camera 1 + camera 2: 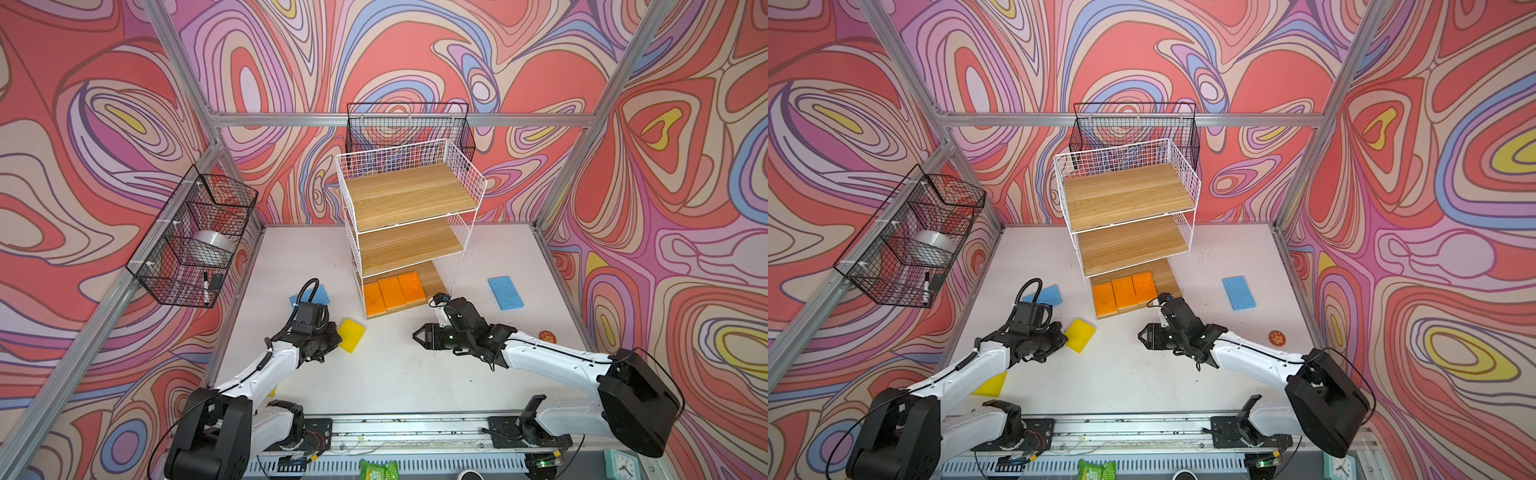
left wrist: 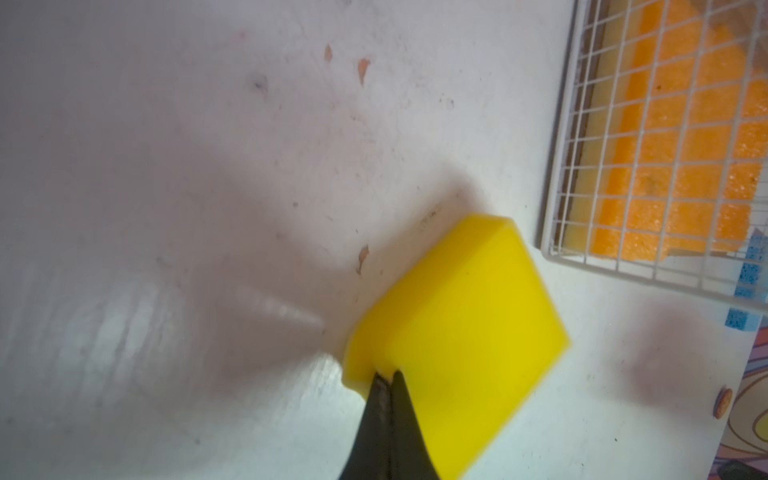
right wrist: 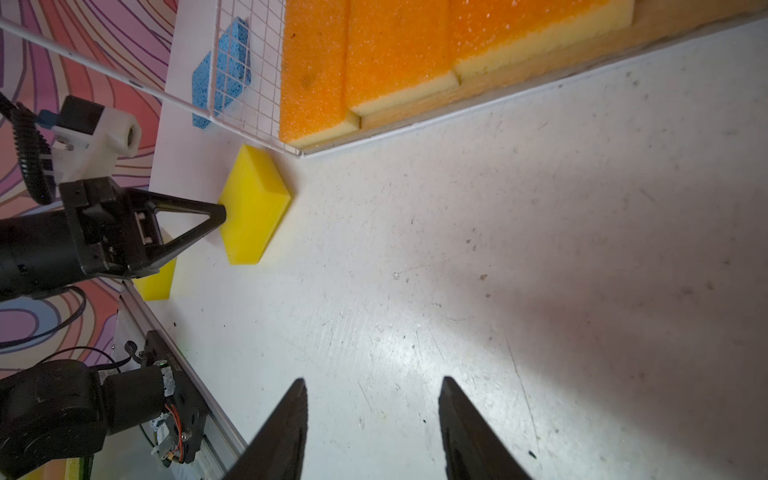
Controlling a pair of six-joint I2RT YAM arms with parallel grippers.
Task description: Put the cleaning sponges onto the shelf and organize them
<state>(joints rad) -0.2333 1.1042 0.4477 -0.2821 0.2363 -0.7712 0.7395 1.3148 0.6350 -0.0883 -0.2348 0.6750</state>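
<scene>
Nearest, a second yellow sponge (image 1: 992, 384) lies flat on the white surface (image 1: 395, 374), half hidden under the left arm. Just beyond it, the left fingers (image 2: 380, 384) are squeezed tight together on the left long edge of the yellow sponge (image 2: 461, 332), which juts out ahead of their tips. Whether it is clear of the surface cannot be told. Its long axis runs near to far, the far end pointing at the front left corner of the shelf (image 1: 411, 195), close by but not touching.

Level with it, the right fingers (image 3: 296, 403) hang about half open over bare surface, holding nothing.

Farther back, three orange sponges (image 1: 392, 293) lie side by side on the shelf's bottom board, orange faces up, long axes front to back. The left blue sponge (image 1: 319, 296) lies flat left of the shelf and the right blue sponge (image 1: 505, 293) lies flat to its right.
</scene>
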